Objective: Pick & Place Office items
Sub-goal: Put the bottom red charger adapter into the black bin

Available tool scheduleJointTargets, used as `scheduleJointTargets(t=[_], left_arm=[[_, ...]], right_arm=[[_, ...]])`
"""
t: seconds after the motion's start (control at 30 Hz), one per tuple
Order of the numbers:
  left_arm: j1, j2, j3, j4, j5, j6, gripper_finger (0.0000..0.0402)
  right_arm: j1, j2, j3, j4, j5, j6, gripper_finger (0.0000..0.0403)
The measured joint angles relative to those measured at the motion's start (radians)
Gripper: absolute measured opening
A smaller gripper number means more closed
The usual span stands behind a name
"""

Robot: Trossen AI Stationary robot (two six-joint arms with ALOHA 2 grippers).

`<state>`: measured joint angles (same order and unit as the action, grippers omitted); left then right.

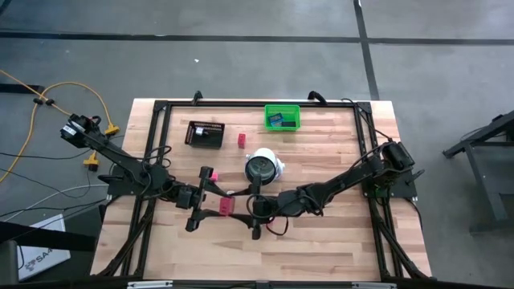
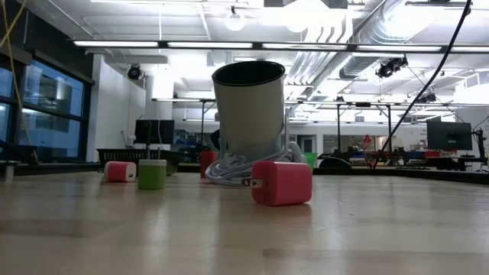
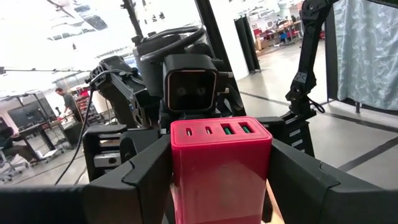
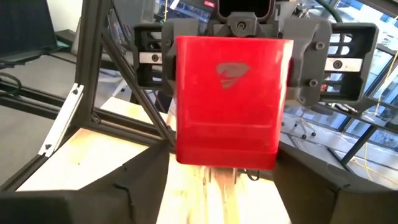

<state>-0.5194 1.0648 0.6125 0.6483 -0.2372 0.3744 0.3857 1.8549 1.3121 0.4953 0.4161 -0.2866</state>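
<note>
A red charger block [image 1: 224, 206] with a row of ports on its end face [image 3: 217, 130] sits in my left gripper [image 1: 215, 205], over the table's middle. My right gripper [image 1: 245, 209] faces it from the right, open. Its fingers [image 4: 93, 193] spread on either side of the block's far end [image 4: 227, 93]; I cannot tell whether they touch it. A pink block [image 1: 207, 172] and a red block [image 1: 242, 140] lie flat on the wood. The low view shows no gripper. It shows another red block [image 2: 281, 183] with plug prongs, a pink one [image 2: 120, 171] and a green one [image 2: 152, 174] on the table. My left gripper pinches the red block between its two fingers [image 3: 146, 180], on two opposite side faces [image 3: 180, 186]. The fingers come level from the table's left and lie along the block. Its port end points up. The block is lifted clear; bare wood [image 4: 211, 193] shows under it.
A white round cup-like object [image 1: 261, 166] with a dark face and a coiled cable [image 2: 229, 169] stands just beyond the grippers. A green bin [image 1: 282, 117] holding blue pieces and a black mesh tray [image 1: 206, 133] sit near the far edge. Bare wood lies toward the near edge.
</note>
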Motion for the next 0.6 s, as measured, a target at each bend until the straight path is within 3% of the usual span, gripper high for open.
scheduleJointTargets(t=[0.27, 0.6], left_arm=[[0.0, 0.0, 0.0, 0.0, 0.0, 0.0, 0.022], [0.0, 0.0, 0.0, 0.0, 0.0, -0.003, 0.022]], right_arm=[[-0.003, 0.0, 0.0, -0.018, -0.006, 0.005, 0.031], [-0.003, 0.0, 0.0, -0.094, 0.066, 0.049, 0.0317]])
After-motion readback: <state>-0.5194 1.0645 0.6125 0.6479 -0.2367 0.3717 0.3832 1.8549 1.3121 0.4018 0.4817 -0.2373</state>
